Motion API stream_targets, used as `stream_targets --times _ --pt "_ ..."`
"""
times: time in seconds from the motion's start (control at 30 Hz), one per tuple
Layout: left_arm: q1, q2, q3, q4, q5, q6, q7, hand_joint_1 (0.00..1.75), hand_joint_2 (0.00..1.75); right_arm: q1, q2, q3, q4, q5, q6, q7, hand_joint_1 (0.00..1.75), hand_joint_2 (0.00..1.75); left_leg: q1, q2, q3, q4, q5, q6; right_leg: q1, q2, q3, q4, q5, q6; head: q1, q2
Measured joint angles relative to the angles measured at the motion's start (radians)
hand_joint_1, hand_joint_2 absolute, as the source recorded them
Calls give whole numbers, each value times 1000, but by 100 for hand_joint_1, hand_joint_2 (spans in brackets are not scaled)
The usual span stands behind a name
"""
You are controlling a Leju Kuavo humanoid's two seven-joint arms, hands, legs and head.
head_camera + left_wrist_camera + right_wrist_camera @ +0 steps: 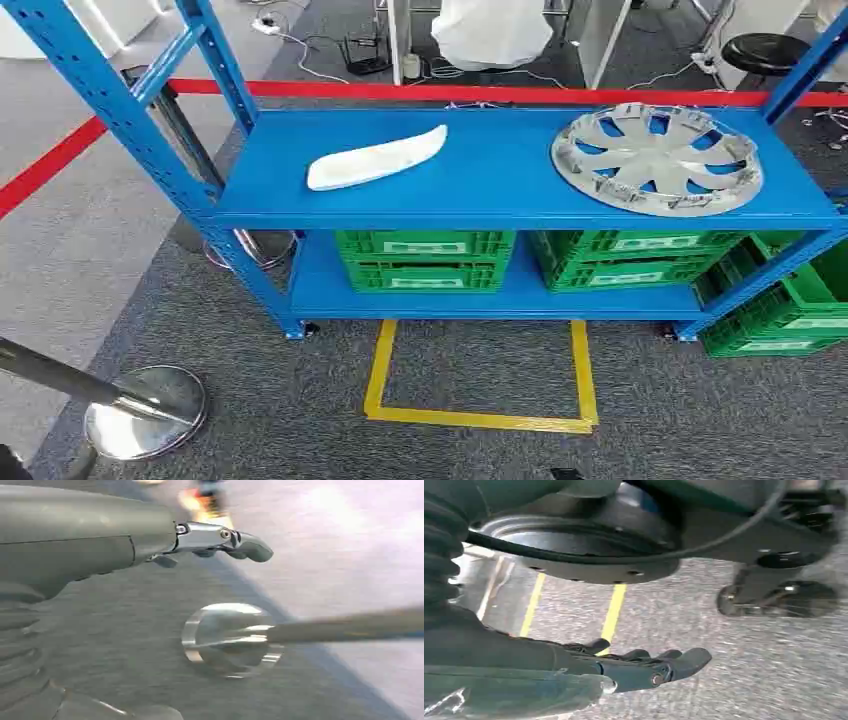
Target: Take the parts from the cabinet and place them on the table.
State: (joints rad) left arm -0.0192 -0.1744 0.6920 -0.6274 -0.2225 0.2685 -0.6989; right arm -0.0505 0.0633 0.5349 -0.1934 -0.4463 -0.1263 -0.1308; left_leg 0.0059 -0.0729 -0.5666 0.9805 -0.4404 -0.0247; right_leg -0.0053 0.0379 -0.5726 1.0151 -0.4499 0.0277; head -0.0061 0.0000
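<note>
A blue shelving cabinet (500, 165) stands ahead on grey carpet, and both parts lie on its upper shelf. The long white trim piece (377, 158) rests flat on the left half, set slightly askew, and the silver wheel cover (656, 157) lies flat on the right half, well apart from it. On the lower shelf sit two stacks of green crates (425, 260) side by side, with more green crates on the floor at the right end of the cabinet. A yellow tape outline (480, 380) marks the carpet just in front of the cabinet, and a red barrier band (480, 93) runs along behind it. A chrome stanchion base (145, 410) stands on the floor near left. The left hand (220, 542) hangs over the carpet above that chrome base, its fingers stretched out and holding nothing, though the view is blurred. The right hand (649, 667) likewise hangs over the carpet near yellow tape lines, fingers extended side by side and holding nothing.
</note>
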Motion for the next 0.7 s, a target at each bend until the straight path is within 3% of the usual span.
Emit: stream_targets --times 0.1,0.17,0.23,0.27,0.3,0.43,0.53,0.7 --pt "30 -42 -45 -196 -30 -43 0 0 175 -2 0 16 5 11 -6 17 0 175 0 0 0 0 0 0 0 0 0 0 0 0 0 0" --pt "67 -56 -104 -336 -39 -132 2 0 175 -4 0 24 6 22 1 27 0 175 0 0 0 0 1 1 0 0 0 0 0 0 0 0" --pt "121 -43 -226 -501 -64 -207 7 0 175 -8 -1 40 7 35 17 31 0 175 0 1 0 1 1 1 1 0 -1 0 0 0 1 0" --pt "140 -38 -305 -563 -71 -199 18 0 175 -12 -1 46 8 37 20 34 0 175 0 0 -1 1 1 1 0 -1 -1 0 0 0 0 0" --pt "152 -18 -399 -625 -71 -178 33 0 0 -15 -1 51 9 40 23 39 0 175 0 0 -1 1 1 1 0 -3 0 0 0 1 0 0" --pt "179 40 -703 -764 -73 -115 45 0 0 -19 -1 69 10 46 23 52 0 175 0 1 -1 1 1 2 0 0 0 0 2 1 0 0" --pt "183 76 -840 -810 -87 -75 40 0 0 -20 -1 77 10 50 21 56 0 175 0 2 -1 2 1 2 -1 0 0 -1 3 2 0 0" --pt "172 124 -1002 -828 -119 -73 43 0 0 -30 -1 95 10 64 19 65 0 175 0 2 -1 2 1 3 -1 0 0 -1 3 2 0 0"
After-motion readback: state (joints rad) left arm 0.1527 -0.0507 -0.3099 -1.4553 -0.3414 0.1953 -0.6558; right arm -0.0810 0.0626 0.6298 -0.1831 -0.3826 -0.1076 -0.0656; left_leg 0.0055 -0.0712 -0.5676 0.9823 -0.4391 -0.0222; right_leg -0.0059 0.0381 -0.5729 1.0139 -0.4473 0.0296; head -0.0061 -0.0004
